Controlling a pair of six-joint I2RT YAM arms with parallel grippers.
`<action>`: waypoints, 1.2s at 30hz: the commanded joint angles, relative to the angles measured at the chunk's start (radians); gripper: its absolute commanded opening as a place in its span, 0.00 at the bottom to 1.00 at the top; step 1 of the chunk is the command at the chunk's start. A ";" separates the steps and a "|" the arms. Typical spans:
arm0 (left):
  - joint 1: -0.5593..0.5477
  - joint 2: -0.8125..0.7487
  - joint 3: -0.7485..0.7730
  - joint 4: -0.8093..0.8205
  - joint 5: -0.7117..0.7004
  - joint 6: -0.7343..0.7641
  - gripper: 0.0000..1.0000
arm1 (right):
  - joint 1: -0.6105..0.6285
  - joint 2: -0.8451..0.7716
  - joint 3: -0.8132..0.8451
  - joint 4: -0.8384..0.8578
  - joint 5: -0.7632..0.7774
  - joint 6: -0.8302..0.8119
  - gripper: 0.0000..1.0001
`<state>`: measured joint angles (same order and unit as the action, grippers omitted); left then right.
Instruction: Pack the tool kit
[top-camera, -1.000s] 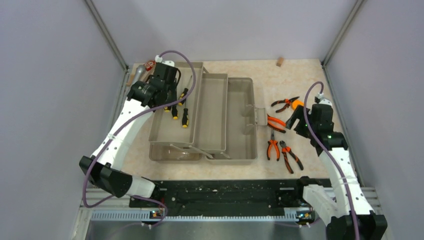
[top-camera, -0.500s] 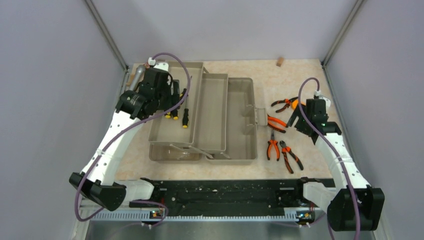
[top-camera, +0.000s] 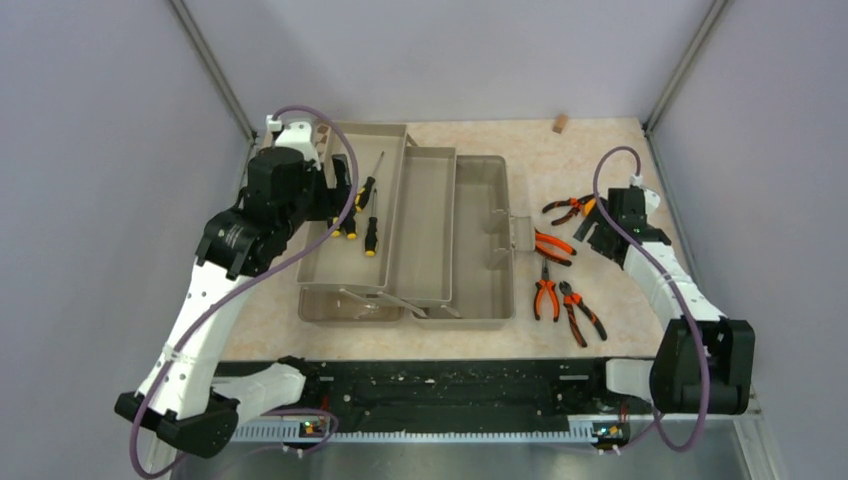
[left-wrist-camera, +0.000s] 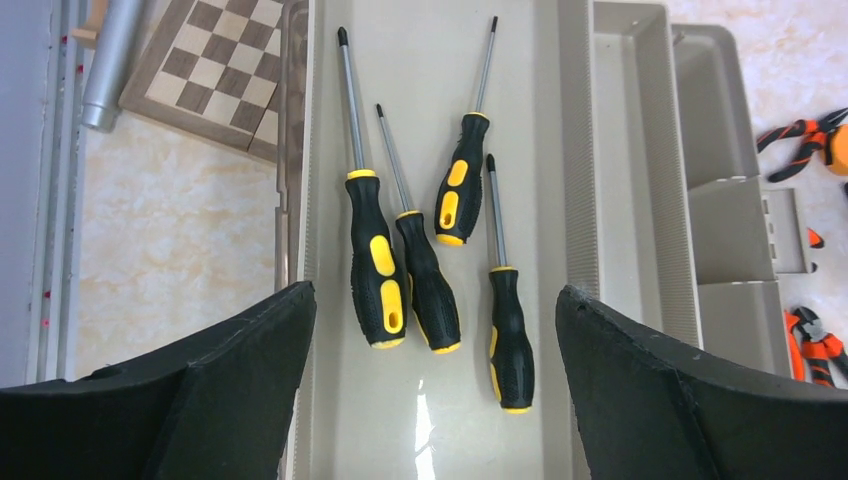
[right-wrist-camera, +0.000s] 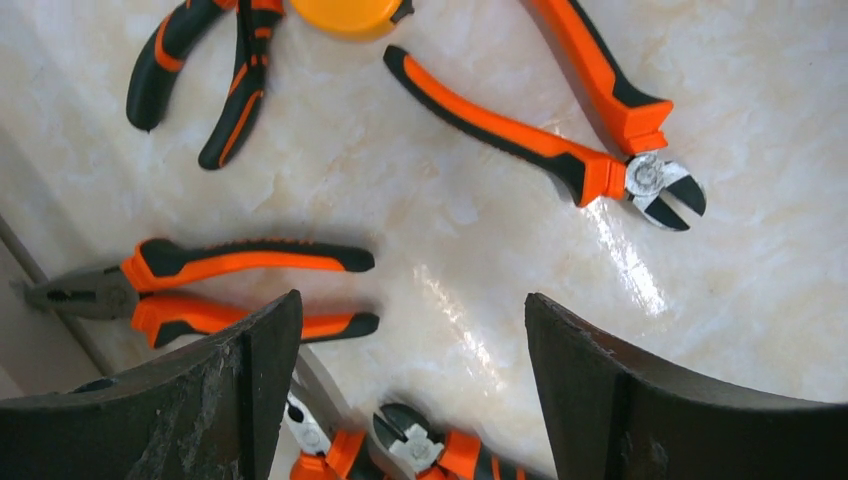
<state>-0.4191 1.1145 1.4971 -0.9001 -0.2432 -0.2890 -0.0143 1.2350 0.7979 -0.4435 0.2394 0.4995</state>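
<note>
The tool kit's toolbox (top-camera: 462, 318) stands open mid-table, its beige trays fanned out to the left. Several yellow-black screwdrivers (left-wrist-camera: 375, 262) lie loose in the left tray (left-wrist-camera: 525, 100). My left gripper (left-wrist-camera: 432, 300) hovers open above their handles, holding nothing. To the right of the box, orange-handled pliers (top-camera: 545, 297) and cutters (right-wrist-camera: 560, 150) lie scattered on the table. An orange tape measure (right-wrist-camera: 345, 14) sits at the top edge of the right wrist view. My right gripper (right-wrist-camera: 412, 302) is open above bare table among the pliers, with more pliers (right-wrist-camera: 200, 290) to its left.
A brown-and-cream chessboard (left-wrist-camera: 210, 70) and a silver microphone (left-wrist-camera: 110, 60) lie left of the box by the wall rail. A small brown block (top-camera: 560, 123) sits at the back edge. The middle tray (top-camera: 425, 230) and the box's base (top-camera: 480, 260) hold nothing visible.
My left gripper has opened wide and drawn up and back from the tray, leaving the screwdrivers lying in it. The right wrist has shifted a little toward the back, over the pliers.
</note>
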 joint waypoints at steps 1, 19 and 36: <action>0.003 -0.069 -0.041 0.079 0.023 0.001 0.94 | -0.047 0.050 0.077 0.098 0.020 0.016 0.81; 0.003 -0.180 -0.109 0.112 0.069 -0.033 0.95 | -0.118 0.418 0.309 0.261 -0.068 -0.056 0.76; 0.003 -0.203 -0.106 0.098 0.049 -0.038 0.95 | -0.118 0.731 0.556 0.171 -0.043 -0.048 0.73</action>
<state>-0.4191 0.9310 1.3891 -0.8379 -0.1886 -0.3161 -0.1242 1.9144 1.2732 -0.2142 0.1432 0.4454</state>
